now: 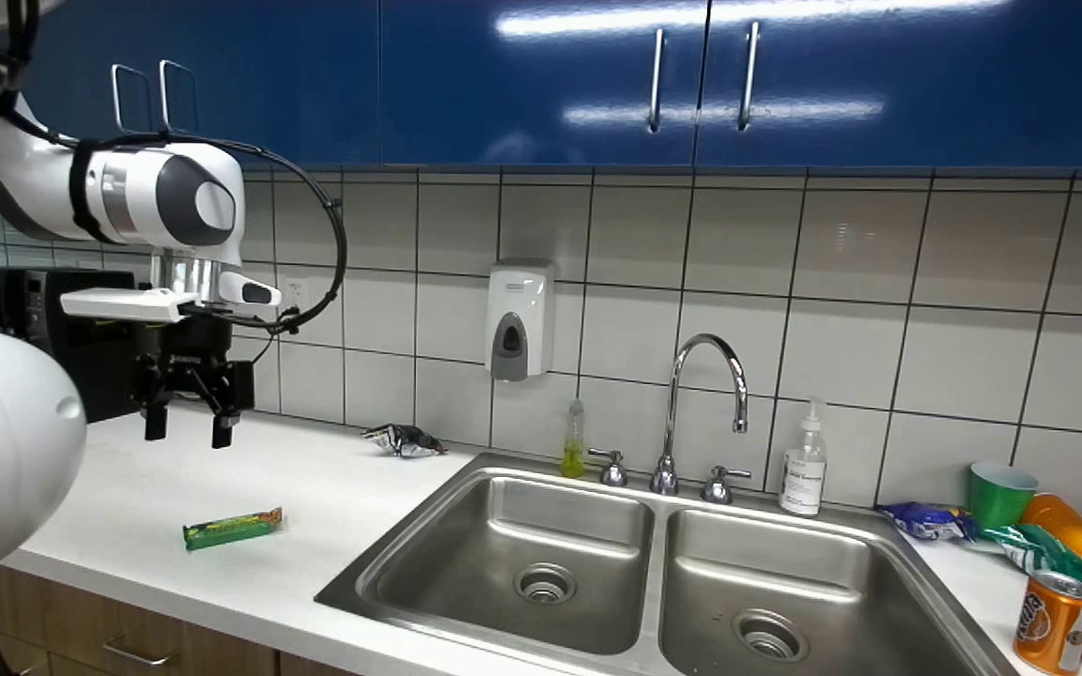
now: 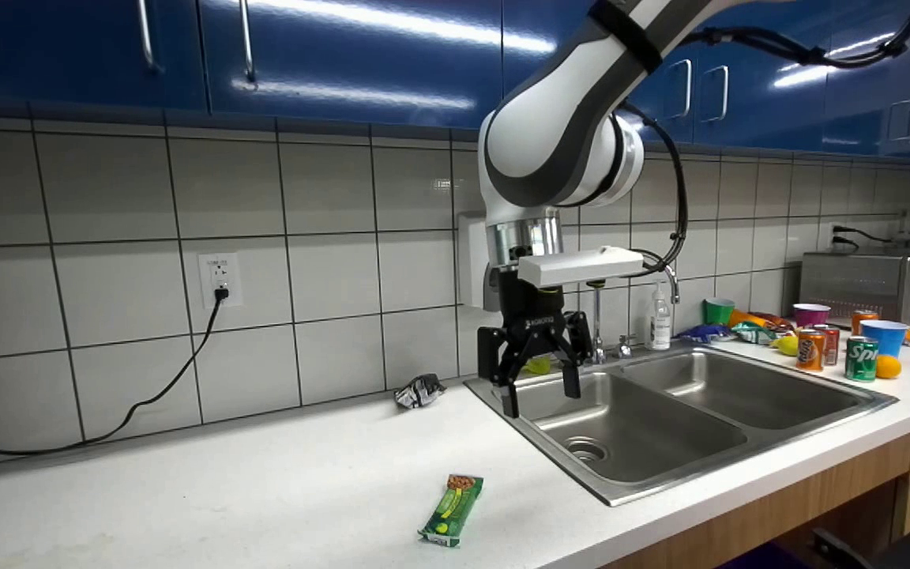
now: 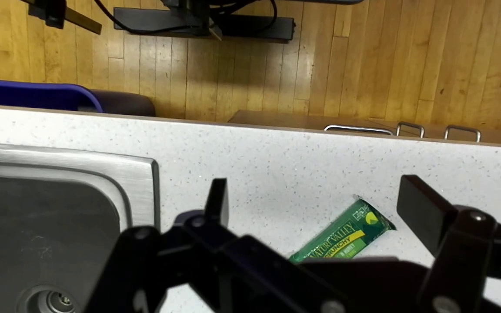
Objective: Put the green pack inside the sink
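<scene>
Countertop (image 3: 276, 161), wrist view: hand (image 3: 315, 198) likely hides green pack's (image 3: 346, 234) brown end.

Green granola bar packet (image 3: 347, 231), in the wrist view: "NATURE VALLEY", then "CRUNCHY" on a yellow band, then, partly legible, "N HONEY". Black gripper (image 2: 540, 393), in an exterior view: "ROBOTIQ" in small white capitals on its body. Green soda can (image 2: 862, 362): large white letters, "Spr". Orange soda can (image 1: 1055, 622), in an exterior view: sloping "Fanta" lettering. Print on the pump bottle (image 1: 802, 474), wall-mounted soap dispenser (image 1: 522, 299) and electrical outlet (image 2: 220, 276) is too small to read.
</scene>
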Tool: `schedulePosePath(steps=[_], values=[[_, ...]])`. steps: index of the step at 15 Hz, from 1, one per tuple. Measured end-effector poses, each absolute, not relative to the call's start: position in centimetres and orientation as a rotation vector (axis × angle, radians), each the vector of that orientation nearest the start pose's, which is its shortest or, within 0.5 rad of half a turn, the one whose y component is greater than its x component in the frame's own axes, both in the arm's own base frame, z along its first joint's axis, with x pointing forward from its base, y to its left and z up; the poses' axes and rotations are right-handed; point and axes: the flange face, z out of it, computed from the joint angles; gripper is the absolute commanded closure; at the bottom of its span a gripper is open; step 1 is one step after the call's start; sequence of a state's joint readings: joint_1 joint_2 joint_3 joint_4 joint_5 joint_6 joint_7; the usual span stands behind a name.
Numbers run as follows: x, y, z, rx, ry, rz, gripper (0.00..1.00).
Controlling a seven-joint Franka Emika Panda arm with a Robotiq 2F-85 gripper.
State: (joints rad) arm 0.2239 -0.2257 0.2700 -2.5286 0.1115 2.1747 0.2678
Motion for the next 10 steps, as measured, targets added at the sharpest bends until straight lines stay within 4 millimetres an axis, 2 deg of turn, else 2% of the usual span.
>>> schedulePosePath(steps=[10], values=[[38.3, 23.3, 29.7, -3.129, -0.228, 0.207, 0.00]])
